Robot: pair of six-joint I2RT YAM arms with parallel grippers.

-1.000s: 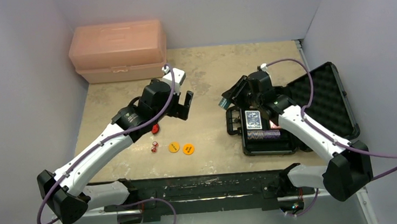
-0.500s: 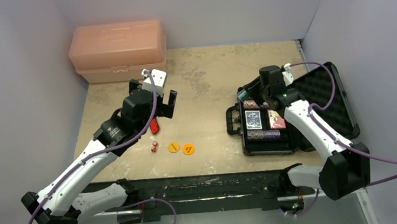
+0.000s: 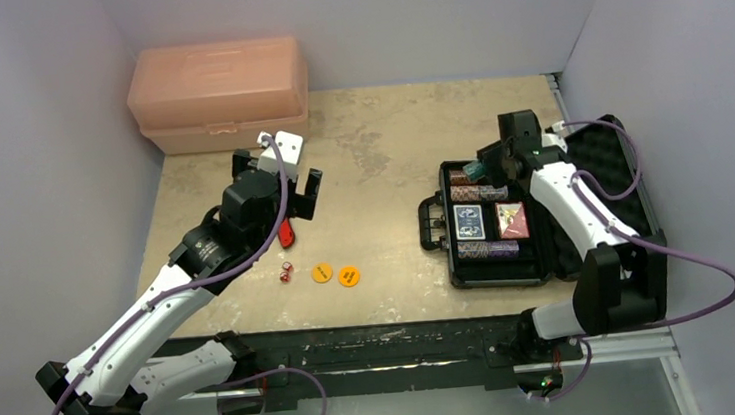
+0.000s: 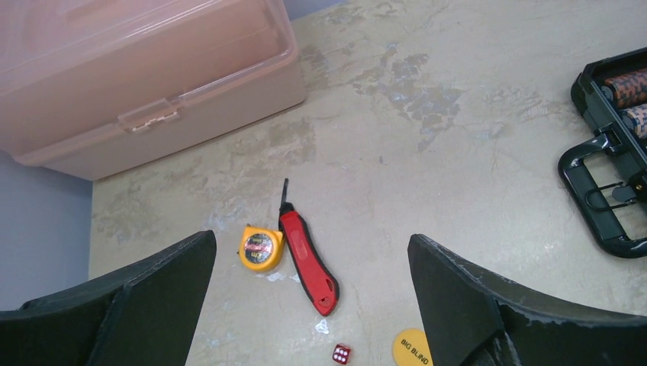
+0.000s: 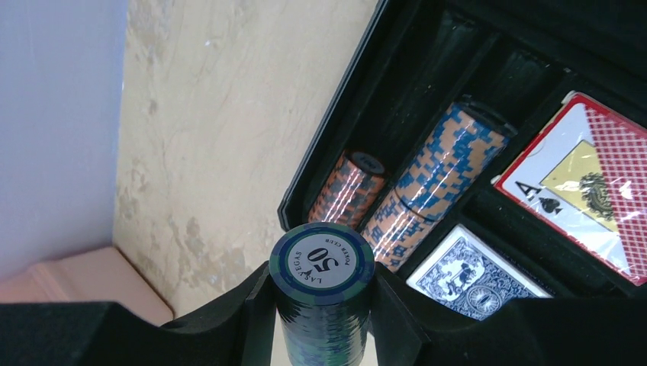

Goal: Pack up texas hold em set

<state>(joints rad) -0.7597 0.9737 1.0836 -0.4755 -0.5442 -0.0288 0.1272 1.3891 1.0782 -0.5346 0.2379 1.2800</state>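
The black case (image 3: pixel 495 273) lies open at the right, its foam lid (image 3: pixel 610 174) to the right of it. It holds rows of striped chips (image 3: pixel 478 194), a blue deck (image 3: pixel 469 223) and a red deck (image 3: pixel 512 220). My right gripper (image 3: pixel 477 171) hovers over the case's far left corner, shut on a stack of dark blue-green chips (image 5: pixel 324 297). Two orange discs (image 3: pixel 322 272) and two red dice (image 3: pixel 287 271) lie on the table left of centre. My left gripper (image 4: pixel 313 305) hangs open and empty above the table, just behind them.
A red utility knife (image 4: pixel 309 259) and a yellow tape measure (image 4: pixel 261 248) lie under the left gripper. A peach toolbox (image 3: pixel 218 95) stands shut at the back left. The case's handle (image 3: pixel 429 224) juts toward the table's middle. Walls close in on three sides.
The right gripper has carried the chip stack right and back, to over the case's far left corner. The left gripper has drifted left, staying open.
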